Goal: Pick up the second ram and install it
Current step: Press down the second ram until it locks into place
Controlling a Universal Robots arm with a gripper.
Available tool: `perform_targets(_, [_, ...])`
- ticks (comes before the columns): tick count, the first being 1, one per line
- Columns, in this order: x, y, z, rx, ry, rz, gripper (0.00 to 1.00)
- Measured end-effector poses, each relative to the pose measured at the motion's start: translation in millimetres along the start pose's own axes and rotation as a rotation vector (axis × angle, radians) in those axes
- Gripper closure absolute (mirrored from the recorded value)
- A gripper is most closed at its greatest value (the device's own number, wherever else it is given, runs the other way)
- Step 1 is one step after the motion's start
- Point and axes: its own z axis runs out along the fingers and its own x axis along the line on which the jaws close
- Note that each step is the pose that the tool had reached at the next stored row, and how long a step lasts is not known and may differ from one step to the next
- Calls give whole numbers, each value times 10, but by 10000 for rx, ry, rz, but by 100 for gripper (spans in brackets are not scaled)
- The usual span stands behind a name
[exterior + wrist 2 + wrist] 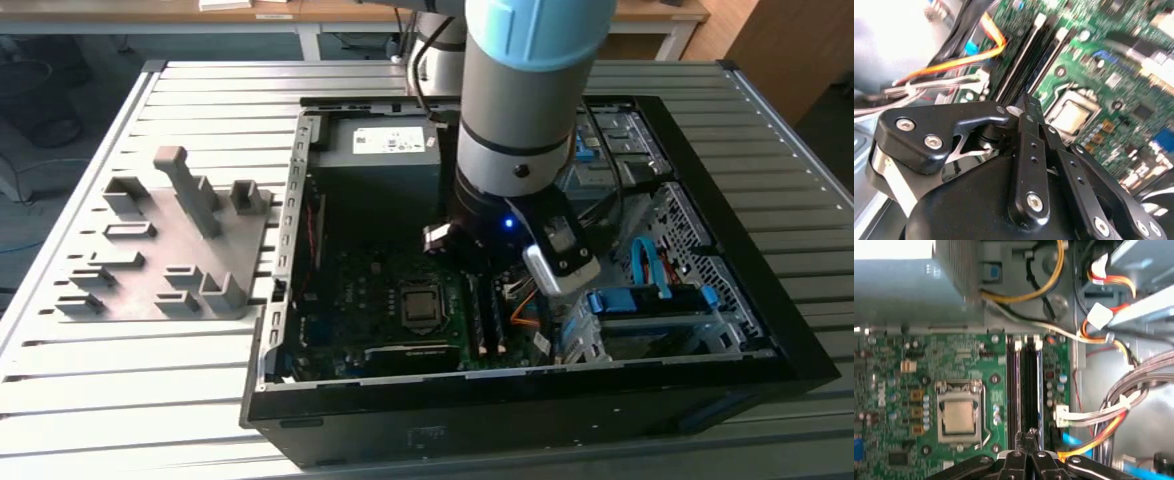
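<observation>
The gripper (1026, 437) is seen closed and empty above the memory slots (1024, 385) of an open computer case (747, 330).

In both wrist views the black fingertips (1030, 107) are pressed together with nothing between them, directly over the dark slots on the green motherboard (904, 405). Whether the second ram is seated there cannot be told; two dark sticks (487, 320) are seen in that area in the exterior view. The slots are flanked by the processor socket (959, 415) on one side and by orange and grey cable bundles (1114, 410) on the other. A grey fixture plate (167, 250) lies on the slatted table (80, 400), at the exterior view's left of the case.
</observation>
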Motion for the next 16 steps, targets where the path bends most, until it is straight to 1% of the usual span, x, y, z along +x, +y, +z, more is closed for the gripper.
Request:
perform_targets(3, [5, 137, 2, 90, -3, -2, 90])
perform_targets(4, [6, 180, 2, 133, -4, -4, 90])
perform_targets(7, [10, 287, 4, 351, -11, -11, 90])
perform_targets(8, [10, 305, 3, 391, -13, -12, 90])
perform_targets(9, [10, 310, -3, 406, -14, -12, 90])
perform_targets(10, [10, 310, -25, 412, -13, -12, 90])
perform_targets(16, [2, 314, -267, 412, -14, -12, 90])
